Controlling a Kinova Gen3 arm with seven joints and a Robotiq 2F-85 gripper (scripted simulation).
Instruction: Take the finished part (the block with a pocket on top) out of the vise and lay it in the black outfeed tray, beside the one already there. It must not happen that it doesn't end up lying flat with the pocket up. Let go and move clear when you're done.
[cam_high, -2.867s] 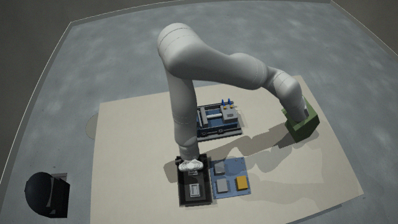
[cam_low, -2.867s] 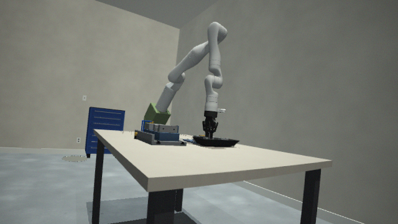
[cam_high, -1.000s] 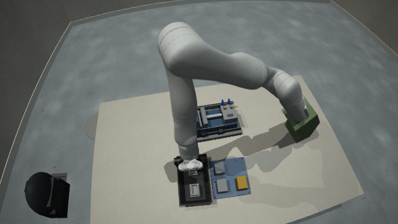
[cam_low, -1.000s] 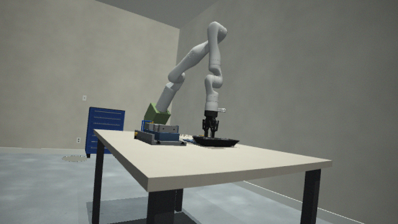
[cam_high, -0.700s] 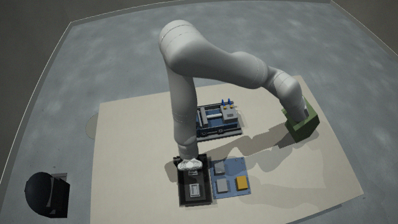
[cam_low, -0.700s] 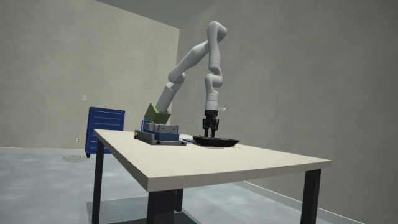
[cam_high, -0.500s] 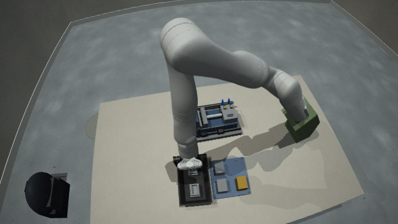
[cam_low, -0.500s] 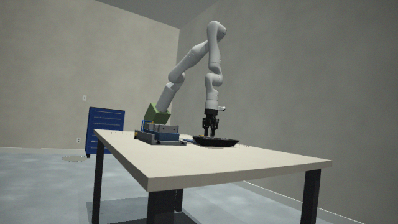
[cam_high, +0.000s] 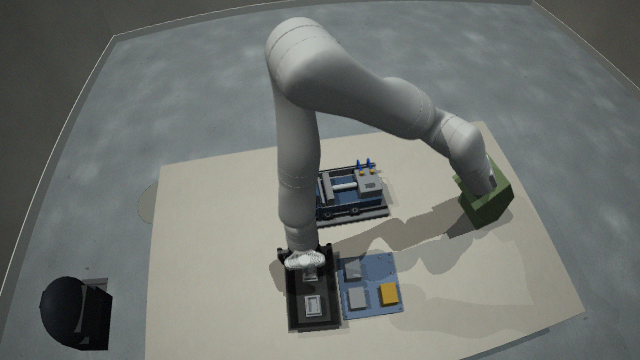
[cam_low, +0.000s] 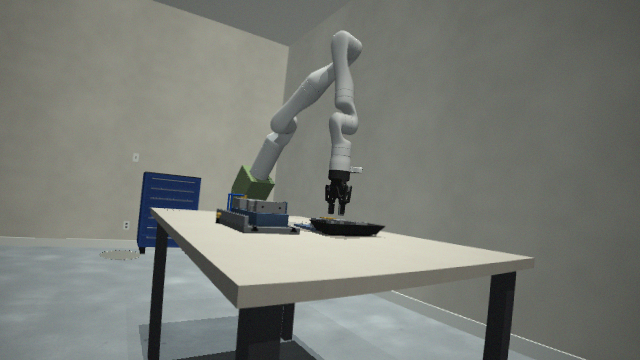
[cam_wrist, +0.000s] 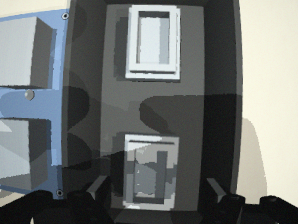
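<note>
The black outfeed tray (cam_high: 292, 300) (cam_low: 367, 228) (cam_wrist: 89, 63) lies at the table's front edge. Two light grey blocks with pockets on top lie in it, end to end. One block (cam_high: 313, 305) (cam_wrist: 154, 43) lies in the half farther from the gripper. The other block (cam_high: 310, 275) (cam_wrist: 152, 169) lies flat on the tray floor right under my gripper (cam_high: 308, 270) (cam_low: 338, 212) (cam_wrist: 154, 197). The gripper hangs a little above that block with its fingers open on either side, not touching it. The blue vise (cam_high: 350, 197) (cam_low: 257, 217) stands behind the tray.
A blue pallet (cam_high: 372, 310) (cam_wrist: 36, 106) beside the tray carries two grey blocks and a yellow one (cam_high: 389, 294). The arm's green base block (cam_high: 487, 205) stands at the table's right. A blue cabinet (cam_low: 167, 205) stands beyond the table.
</note>
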